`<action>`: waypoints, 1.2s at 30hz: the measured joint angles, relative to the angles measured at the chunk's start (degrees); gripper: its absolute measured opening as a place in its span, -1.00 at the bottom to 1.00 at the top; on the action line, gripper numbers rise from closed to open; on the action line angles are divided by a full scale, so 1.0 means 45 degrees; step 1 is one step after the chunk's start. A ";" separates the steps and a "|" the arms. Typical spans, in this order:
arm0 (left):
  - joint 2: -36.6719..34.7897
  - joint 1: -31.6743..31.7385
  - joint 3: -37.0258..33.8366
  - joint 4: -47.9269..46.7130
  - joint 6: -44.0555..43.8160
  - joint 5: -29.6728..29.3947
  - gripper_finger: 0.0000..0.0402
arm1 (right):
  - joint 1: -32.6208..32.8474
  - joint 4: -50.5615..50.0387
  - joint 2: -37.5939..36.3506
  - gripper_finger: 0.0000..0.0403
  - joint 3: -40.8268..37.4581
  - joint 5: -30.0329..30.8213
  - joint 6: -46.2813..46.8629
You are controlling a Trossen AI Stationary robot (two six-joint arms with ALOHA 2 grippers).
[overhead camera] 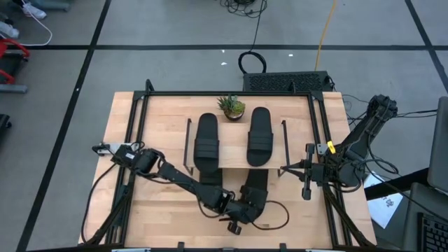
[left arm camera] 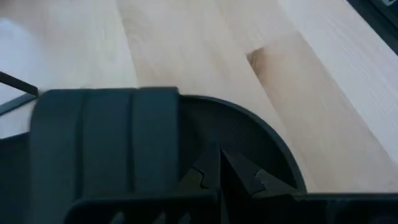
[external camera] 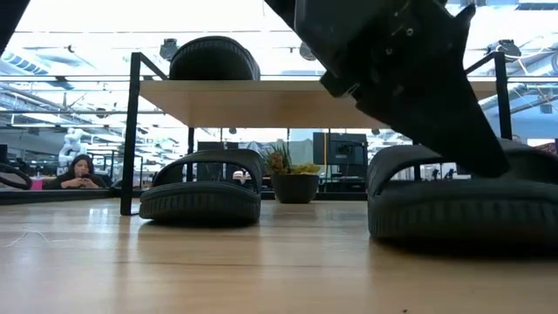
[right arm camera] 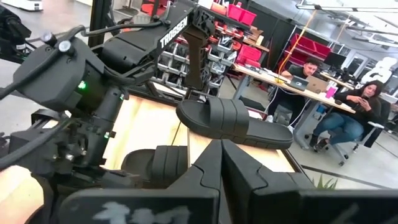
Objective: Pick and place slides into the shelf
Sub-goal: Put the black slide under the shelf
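Two black slides show side by side at the shelf. In the low view one slide lies on the plank and another rests sole down on the table beneath it. A further slide lies flat on the table in front of the shelf. My left gripper is shut, its tips down in that slide. My right gripper hangs shut and level at the table's right side, holding nothing. My left gripper rests its shut fingertips on the slide's footbed, between the wide strap and the rounded near end. It comes slanting down from the table's left. The slide lies sole down on the table.
A small potted plant stands at the shelf's far side. Black frame rails run along the table's edges. A dark cable loops on the table by the near slide. People sit at desks beyond the table.
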 joint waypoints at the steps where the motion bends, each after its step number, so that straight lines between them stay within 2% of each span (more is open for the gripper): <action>1: 0.0000 0.0017 0.0000 0.0000 -0.0005 -0.0028 -1.00 | 0.0000 0.0002 0.0000 -1.00 0.0000 0.0000 0.0016; 9: -0.0097 -0.0392 0.0156 0.0299 0.1021 -0.0100 -1.00 | 0.0000 0.0000 0.0000 -1.00 -0.0005 -0.0002 0.0002; 13: -0.0145 -0.0677 0.0597 -0.0204 0.0528 0.1604 -1.00 | 0.0000 -0.0003 0.0000 -1.00 -0.0010 -0.0002 -0.0042; 15: -0.0143 -0.0746 0.0527 -0.0519 0.0369 0.1853 -1.00 | 0.0000 0.0001 0.0000 -1.00 -0.0010 0.0001 -0.0046; 21: 0.0435 -0.0748 0.0311 -0.0840 0.0180 0.1173 -1.00 | 0.0000 0.0003 0.0000 -1.00 -0.0010 0.0003 -0.0043; 27: 0.0694 -0.0509 0.0311 -0.0582 0.0312 -0.0153 -1.00 | 0.0000 0.0015 -0.0001 -1.00 -0.0010 0.0013 -0.0048; 36: 0.0695 0.0240 0.0389 0.0022 0.0608 -0.0683 -1.00 | 0.0000 0.0011 0.0000 -1.00 -0.0010 0.0023 -0.0193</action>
